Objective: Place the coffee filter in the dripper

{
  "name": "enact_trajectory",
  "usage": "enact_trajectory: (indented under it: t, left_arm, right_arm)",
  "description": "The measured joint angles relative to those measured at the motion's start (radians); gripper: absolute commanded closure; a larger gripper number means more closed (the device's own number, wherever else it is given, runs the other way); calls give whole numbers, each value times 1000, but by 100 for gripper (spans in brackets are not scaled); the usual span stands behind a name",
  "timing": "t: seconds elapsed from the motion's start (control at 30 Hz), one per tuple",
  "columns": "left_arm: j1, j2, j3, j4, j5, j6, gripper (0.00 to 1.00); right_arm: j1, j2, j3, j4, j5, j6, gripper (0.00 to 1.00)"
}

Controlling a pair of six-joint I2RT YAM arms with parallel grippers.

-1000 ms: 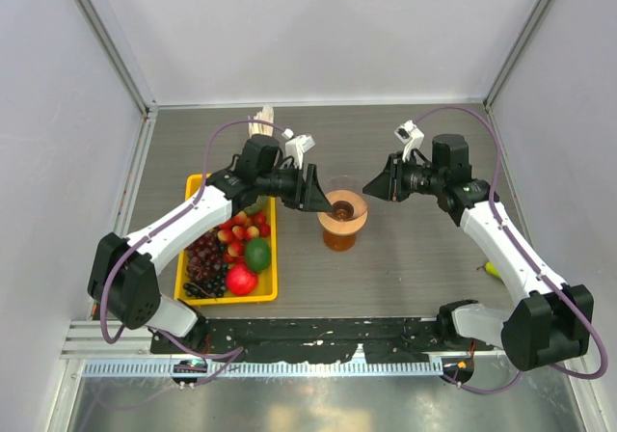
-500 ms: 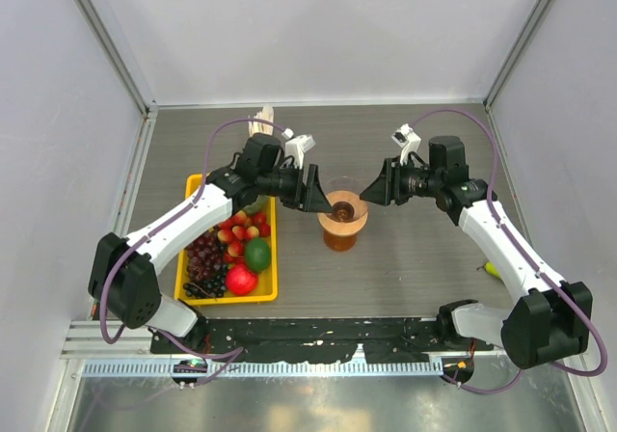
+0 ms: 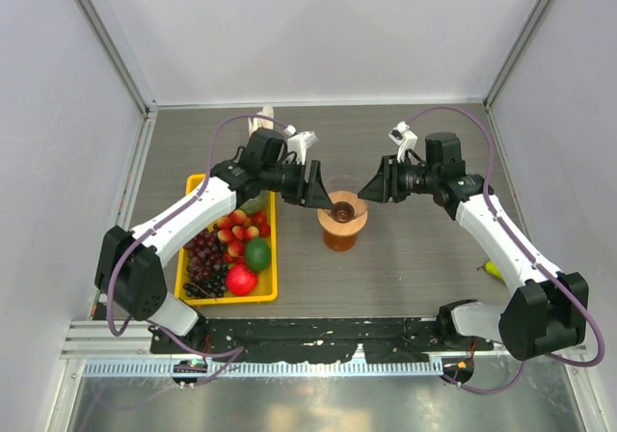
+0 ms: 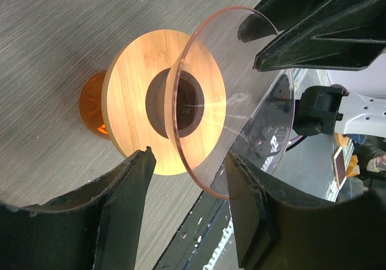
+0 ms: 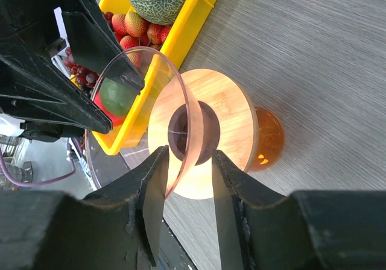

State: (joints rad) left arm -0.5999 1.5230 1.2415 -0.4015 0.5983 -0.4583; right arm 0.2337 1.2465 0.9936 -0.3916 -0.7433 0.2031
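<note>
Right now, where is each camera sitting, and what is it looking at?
Top external: above and behind the robot, looking down at the table; left arm and right arm show, the dripper between them.
Left wrist: on the left arm, facing the dripper; the left tool shows at the bottom.
Right wrist: on the right arm, facing the dripper from the opposite side; the right tool shows at the bottom.
Shared: both wrist views show the dripper and the other arm's tool.
</note>
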Motion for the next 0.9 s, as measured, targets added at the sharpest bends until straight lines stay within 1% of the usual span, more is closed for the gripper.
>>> enact_trajectory:
  t: [0.27,0.57,0.63,0.7,0.73,0.8,0.9]
  left_arm:
    - [0,13,0,14,23,-13,45]
    - [2,21,-4,31,32,-18,45]
    - [2,21,-4,31,32,-22,44]
    - [2,21,-4,31,31,-23,40]
    - [2,21,-4,31,31,-23,36]
    - [5,21,-4,28,30,-19,31]
    - [6,21,-4,22,24,-7,27]
  right_arm:
    - [1,5,0,3,-11,10,69]
    - [1,9,-5,19,-28,11,70]
    - [1,9,-6,20,-28,12,70]
    - [1,9,-6,20,-28,11,67]
    - [1,9,-6,20,-29,11,66]
    - [1,9,-6,18,-29,9,61]
    - [1,9,-5,9,-21,0,53]
